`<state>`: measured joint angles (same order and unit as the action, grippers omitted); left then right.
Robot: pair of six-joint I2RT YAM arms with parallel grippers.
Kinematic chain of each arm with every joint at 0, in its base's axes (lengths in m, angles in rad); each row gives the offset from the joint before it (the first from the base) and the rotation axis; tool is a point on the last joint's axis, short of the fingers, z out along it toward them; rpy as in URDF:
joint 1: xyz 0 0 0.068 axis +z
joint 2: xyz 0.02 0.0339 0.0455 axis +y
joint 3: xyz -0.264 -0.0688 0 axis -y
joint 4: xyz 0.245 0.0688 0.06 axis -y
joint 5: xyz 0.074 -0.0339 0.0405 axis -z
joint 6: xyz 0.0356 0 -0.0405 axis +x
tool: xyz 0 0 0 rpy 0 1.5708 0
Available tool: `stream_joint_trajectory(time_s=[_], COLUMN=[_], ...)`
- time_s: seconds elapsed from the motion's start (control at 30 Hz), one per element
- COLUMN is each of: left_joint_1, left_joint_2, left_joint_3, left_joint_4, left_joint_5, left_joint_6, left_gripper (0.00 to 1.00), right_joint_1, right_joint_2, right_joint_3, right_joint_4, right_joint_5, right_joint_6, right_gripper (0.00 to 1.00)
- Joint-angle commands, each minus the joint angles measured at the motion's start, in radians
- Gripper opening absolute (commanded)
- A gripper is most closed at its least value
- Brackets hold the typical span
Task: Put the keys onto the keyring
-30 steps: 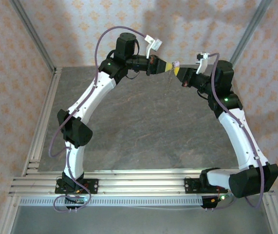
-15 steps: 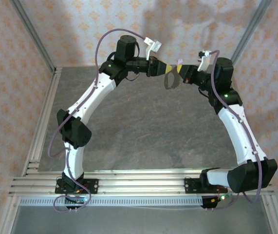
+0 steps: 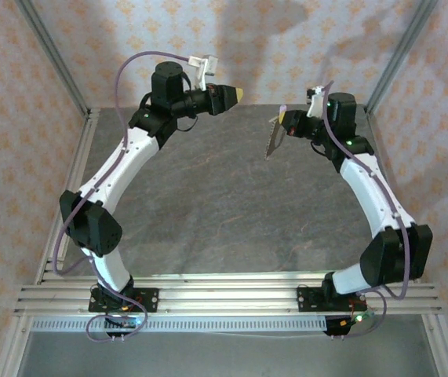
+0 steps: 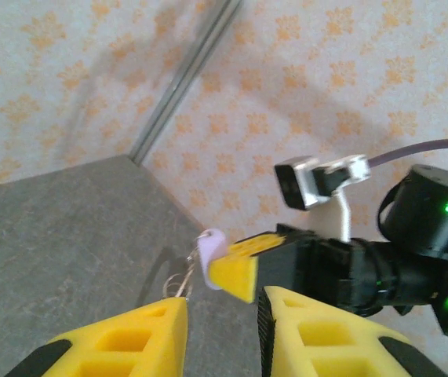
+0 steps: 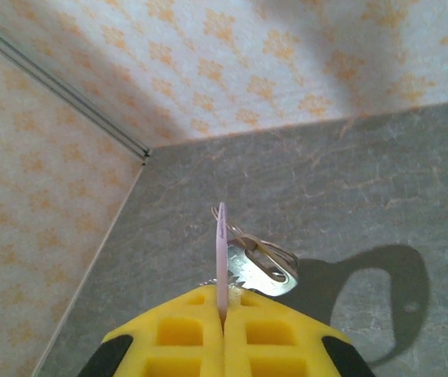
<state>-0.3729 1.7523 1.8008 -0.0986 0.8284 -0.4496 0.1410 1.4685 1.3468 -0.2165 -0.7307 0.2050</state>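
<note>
We find the right pincer clamped on the lilac key, the keyring hanging just below it; left pincer apart, empty.

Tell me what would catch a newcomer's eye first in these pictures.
The bright yellow jaws on the right arm, raised above the far side of the table, are shut on the lilac head of the key, with the keyring dangling below. Opposite them, across a gap, the yellow jaws on the left arm stand open and empty.
</note>
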Motion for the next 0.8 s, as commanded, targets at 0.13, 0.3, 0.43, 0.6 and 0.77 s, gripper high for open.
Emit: stream_joint_trajectory(time_s=[0.13,0.3,0.43,0.6,0.77], left_joint_1=[0.021,0.029,0.029,0.029,0.027], left_joint_2=[-0.076,-0.091,-0.093,-0.111,-0.142], left_joint_3=[-0.083,-0.106,-0.123,-0.160,-0.202], left_joint_4=[0.063,0.069,0.084,0.113,0.123], left_joint_5=[-0.054,-0.058,-0.060,-0.056,-0.060], left_joint_6=[-0.015,-0.020,-0.043,-0.076,-0.079], left_gripper=[0.30,0.30,0.31,0.31,0.31], right_joint_1=[0.005,0.031,0.057,0.091,0.119], right_joint_2=[0.170,0.280,0.338,0.354,0.279], right_joint_3=[0.120,0.143,0.087,-0.047,-0.215], right_joint_4=[0.045,0.046,0.106,0.194,0.261], right_joint_5=[-0.050,-0.056,-0.041,-0.031,0.000], right_joint_6=[-0.015,-0.011,0.033,0.109,0.162], right_gripper=[0.00,0.00,0.00,0.00,0.00])
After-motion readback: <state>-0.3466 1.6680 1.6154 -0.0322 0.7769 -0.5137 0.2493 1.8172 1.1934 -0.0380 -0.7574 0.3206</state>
